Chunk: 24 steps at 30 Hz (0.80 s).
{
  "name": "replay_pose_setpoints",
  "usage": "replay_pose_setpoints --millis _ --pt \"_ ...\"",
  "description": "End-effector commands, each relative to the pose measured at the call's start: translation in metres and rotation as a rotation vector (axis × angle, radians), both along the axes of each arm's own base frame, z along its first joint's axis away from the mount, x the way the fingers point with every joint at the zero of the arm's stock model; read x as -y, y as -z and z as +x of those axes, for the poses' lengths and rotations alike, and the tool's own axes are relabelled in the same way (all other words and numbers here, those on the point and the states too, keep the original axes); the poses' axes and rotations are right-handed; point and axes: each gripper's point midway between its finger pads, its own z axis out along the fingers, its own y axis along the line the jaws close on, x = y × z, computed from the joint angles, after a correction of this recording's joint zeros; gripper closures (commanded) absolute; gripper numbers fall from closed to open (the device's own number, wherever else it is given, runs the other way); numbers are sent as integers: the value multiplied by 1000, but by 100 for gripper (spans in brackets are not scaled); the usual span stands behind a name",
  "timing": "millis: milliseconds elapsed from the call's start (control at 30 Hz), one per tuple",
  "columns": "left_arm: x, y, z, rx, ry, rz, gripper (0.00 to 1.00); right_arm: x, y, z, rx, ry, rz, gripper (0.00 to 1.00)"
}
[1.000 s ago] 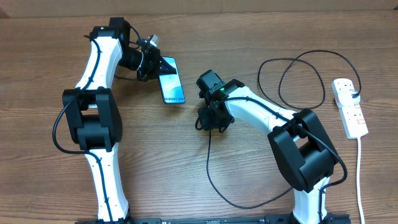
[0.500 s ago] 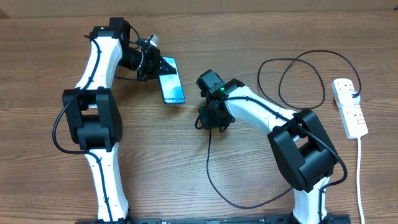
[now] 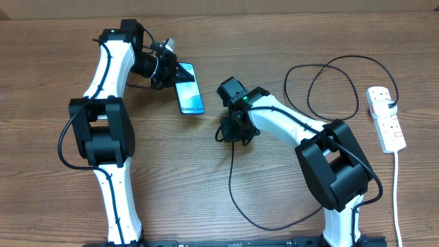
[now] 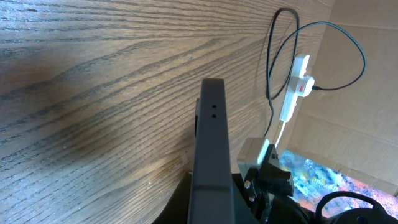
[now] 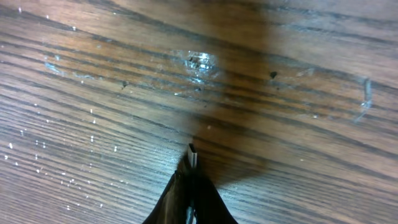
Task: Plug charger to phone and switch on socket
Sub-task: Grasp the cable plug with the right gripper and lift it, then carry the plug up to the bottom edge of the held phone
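The phone (image 3: pixel 190 90) with its light blue screen is held up over the back left of the table, and my left gripper (image 3: pixel 167 71) is shut on its far end. In the left wrist view the phone (image 4: pixel 211 143) shows edge-on between the jaws, its dark end with small holes pointing away. My right gripper (image 3: pixel 232 134) stands at the table's middle, to the right of the phone and apart from it. It is shut on the charger (image 3: pixel 230 180), whose small metal tip (image 5: pixel 193 155) sticks out past the closed fingers (image 5: pixel 177 199) just above the wood. The socket (image 3: pixel 385 118) lies at the far right.
The charger's black cable runs from my right gripper toward the front edge, then loops (image 3: pixel 333 86) near the socket. The socket's white cord (image 3: pixel 397 192) trails down the right side. In the left wrist view the socket (image 4: pixel 297 87) shows a red switch, with cardboard (image 4: pixel 354 124) behind it.
My right gripper's jaws have closed on the charger's end. Neither arm has moved otherwise, and the phone stays where it was.
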Motion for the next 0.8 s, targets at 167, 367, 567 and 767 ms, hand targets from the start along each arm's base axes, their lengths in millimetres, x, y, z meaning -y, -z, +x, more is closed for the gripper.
replay_pose_setpoints --millis 167,367,567,767 --pt "10 -14 -1 -14 -3 -72 96 -18 -28 -19 -162 -62 281 96" --pt "37 -94 13 236 88 -560 96 -36 -99 -30 -165 -302 724 96" --pt "44 -114 12 316 136 -668 96 -40 -151 -29 -137 -381 1062 96" --pt "52 -114 8 273 141 -672 96 -36 -153 -24 -126 -369 1080 96"
